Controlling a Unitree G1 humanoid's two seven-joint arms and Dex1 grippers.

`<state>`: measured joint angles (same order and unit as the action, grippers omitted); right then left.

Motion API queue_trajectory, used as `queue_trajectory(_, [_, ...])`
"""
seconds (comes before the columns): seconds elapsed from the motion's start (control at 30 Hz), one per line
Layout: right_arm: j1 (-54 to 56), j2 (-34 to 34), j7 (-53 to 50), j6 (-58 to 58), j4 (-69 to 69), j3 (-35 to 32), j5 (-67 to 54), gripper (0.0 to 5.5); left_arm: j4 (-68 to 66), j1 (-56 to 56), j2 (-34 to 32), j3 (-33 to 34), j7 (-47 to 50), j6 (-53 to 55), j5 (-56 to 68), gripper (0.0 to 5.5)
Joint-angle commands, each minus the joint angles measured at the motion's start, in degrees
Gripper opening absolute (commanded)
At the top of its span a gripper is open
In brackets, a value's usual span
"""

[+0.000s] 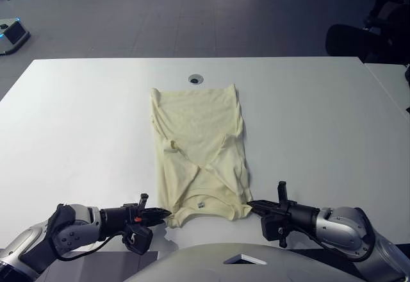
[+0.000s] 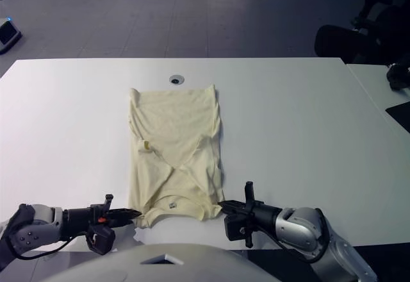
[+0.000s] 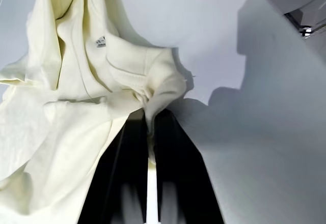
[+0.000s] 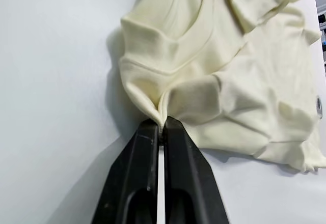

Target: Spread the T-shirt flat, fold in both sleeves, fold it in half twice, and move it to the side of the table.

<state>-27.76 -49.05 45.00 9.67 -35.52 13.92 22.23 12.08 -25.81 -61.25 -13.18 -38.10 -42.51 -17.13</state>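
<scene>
**Bright, Even Light From Above**

Lit brightly and evenly from overhead across the head views, leaving the white table (image 1: 77,122) pale and matte through the middle of the frame. Dimmer along the top, over the grey floor (image 1: 192,13). Shaded softly in the creases of the shirt (image 1: 198,141) at centre, and thinly along its right edge. Shaded darker on the table beside the bunched corner pinched by the right gripper (image 4: 160,124), as seen from the right wrist. Touched with a faint sheen on its black fingers (image 4: 140,173). Darkest under the raised fold clamped in the left gripper (image 3: 151,118), seen from the left wrist.
</scene>
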Motion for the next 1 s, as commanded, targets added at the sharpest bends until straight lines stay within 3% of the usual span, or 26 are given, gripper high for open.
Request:
queue_trajectory(0.03, [-0.64,-1.50,3.66,-3.47,-3.36,-1.40,-4.63,0.00,-4.15,-0.39,-0.21,-4.24,-5.52,3.34,0.80,0.02])
queue_trajectory(0.53, [-2.22,-9.07,17.70,-20.98,-10.61,-3.84,-22.90,0.00,11.15,-8.80,-9.72,-4.40,-19.32,21.73,22.64,0.02])
queue_trajectory(0.8, [1.23,-12.71,23.18,-34.69,-15.23,-9.29,-40.03,0.00,7.43,-9.29,-4.36,-5.90,-21.41,24.27,25.69,0.02])
queue_trajectory(1.0, [16.24,-11.00,22.88,-46.45,-12.29,-13.70,-58.27,0.00,12.89,-8.38,-3.72,-4.26,-25.61,36.02,37.94,0.02])
